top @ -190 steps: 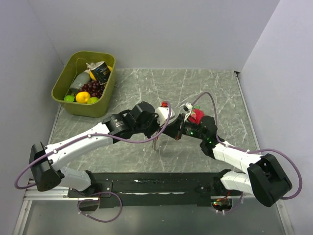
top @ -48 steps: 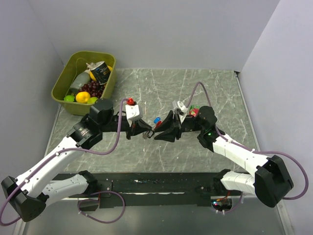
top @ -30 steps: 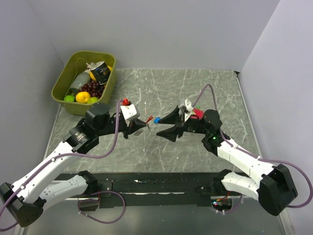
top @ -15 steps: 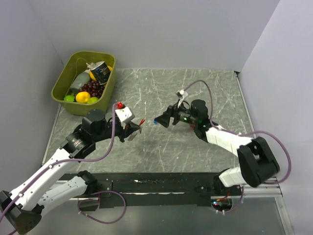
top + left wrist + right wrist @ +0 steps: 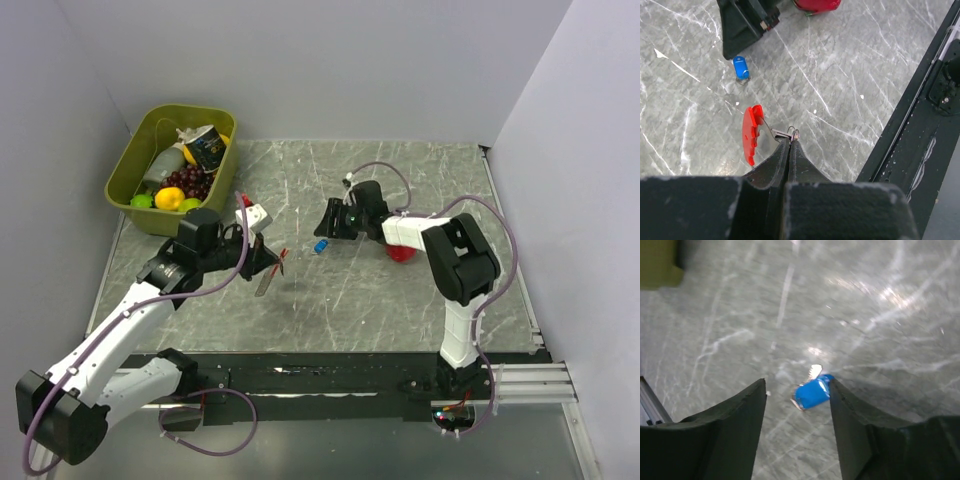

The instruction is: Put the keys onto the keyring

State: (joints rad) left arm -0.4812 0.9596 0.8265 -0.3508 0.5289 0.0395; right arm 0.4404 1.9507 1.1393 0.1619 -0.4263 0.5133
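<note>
From above you see the left claw [image 5: 268,262] only as a dark shape with the keyring [image 5: 279,257] at its tip, apparently lifted off the table [image 5: 400,170]. Its wrist camera shows you more: the jaws are pressed together on the small metal rings, and the red clip sticks out to one side. In its own camera the right claw [image 5: 797,383] stands apart and grips nothing. The blue key [image 5: 811,392] lies on the marble between the fingers, close to one; the blur hides whether they touch. A red toy fruit [image 5: 401,251] sits beside the right arm. A green bin [image 5: 182,222] of groceries stands in the far left corner.
</note>
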